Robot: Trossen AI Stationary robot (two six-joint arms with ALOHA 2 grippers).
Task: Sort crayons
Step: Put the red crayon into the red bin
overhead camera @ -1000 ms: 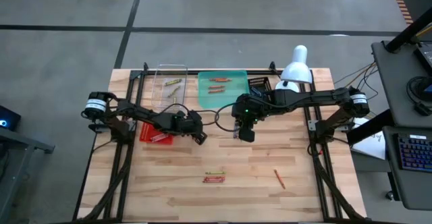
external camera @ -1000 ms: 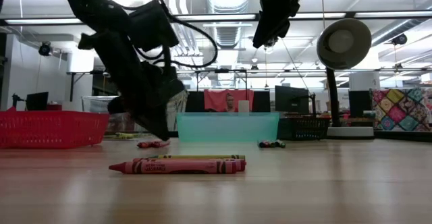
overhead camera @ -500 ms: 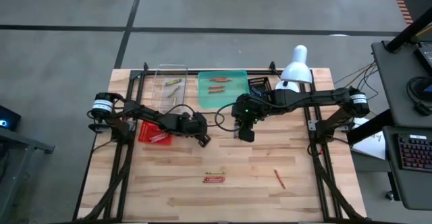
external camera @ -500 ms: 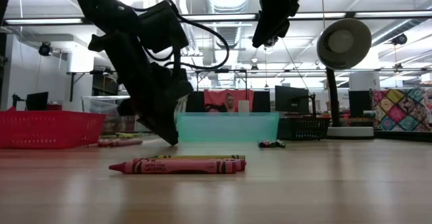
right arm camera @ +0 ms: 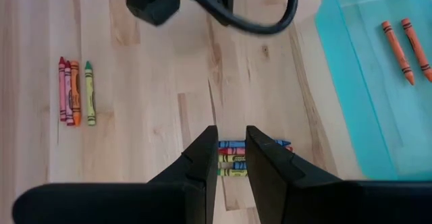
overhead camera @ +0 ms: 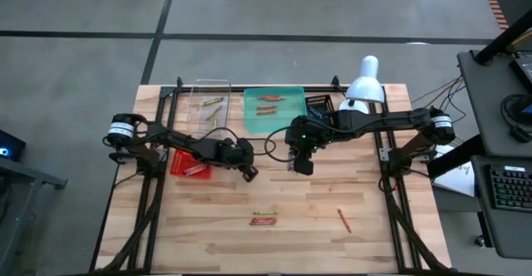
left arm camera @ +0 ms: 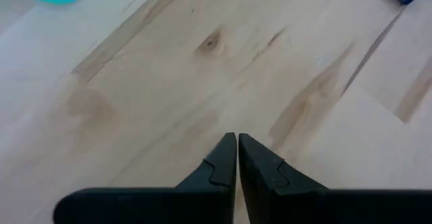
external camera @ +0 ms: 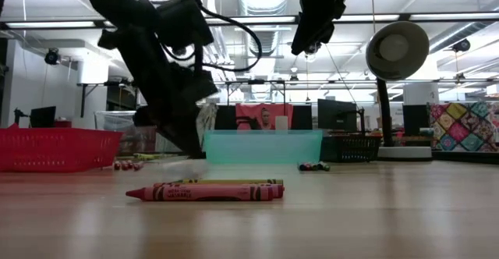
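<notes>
The left end effector (left arm camera: 237, 158) is clenched on nothing just above bare table (overhead camera: 374, 234), beside the red basket (overhead camera: 189, 165) that holds red crayons, so it looks to be between picks. The right end effector (right arm camera: 229, 150) hangs well above the table with its fingers slightly parted and nothing between them, right over a small cluster of mixed crayons (right arm camera: 247, 158) beside the teal tray (right arm camera: 351, 102), likely lined up to come down on one. Orange crayons (right arm camera: 403, 47) lie in that tray, yellow-green ones in the clear tray (overhead camera: 209, 101), while a group of crayons (overhead camera: 264, 219) and a lone orange one (overhead camera: 343, 219) wait unsorted near the table's front.
</notes>
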